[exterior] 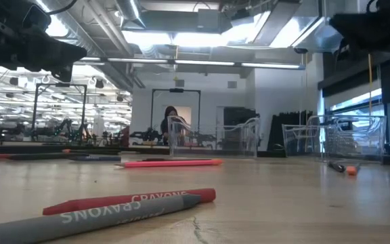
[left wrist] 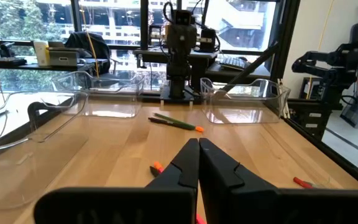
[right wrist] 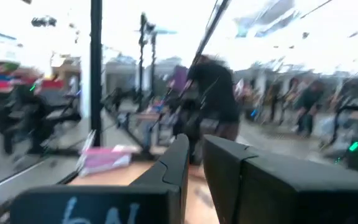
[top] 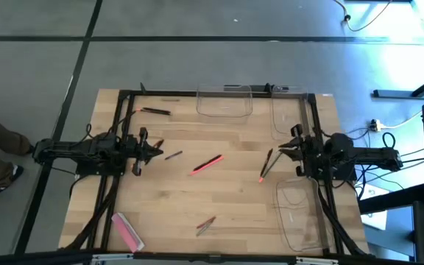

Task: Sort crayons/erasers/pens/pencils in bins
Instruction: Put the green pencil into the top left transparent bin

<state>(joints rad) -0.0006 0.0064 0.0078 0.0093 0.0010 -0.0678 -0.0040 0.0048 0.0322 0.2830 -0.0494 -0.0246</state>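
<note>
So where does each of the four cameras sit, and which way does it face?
High: overhead, straight down on the wooden table; both arms show.
Low: at tabletop height, facing the room; red and grey crayons nearest.
Left wrist: faces across the table past the shut left claw to clear plastic bins.
Right wrist: past the right claw to the flat pink eraser, also seen from above.

You get even, bright overhead light on the wooden table (top: 227, 184), with only faint shadows under the arms. In the low view, ceiling lights (exterior: 181, 37) glare and the near crayons (exterior: 134, 203) look soft. Your right wrist view is smeared with blur and washed out above; the left wrist view's windows (left wrist: 104, 25) are bright.
</note>
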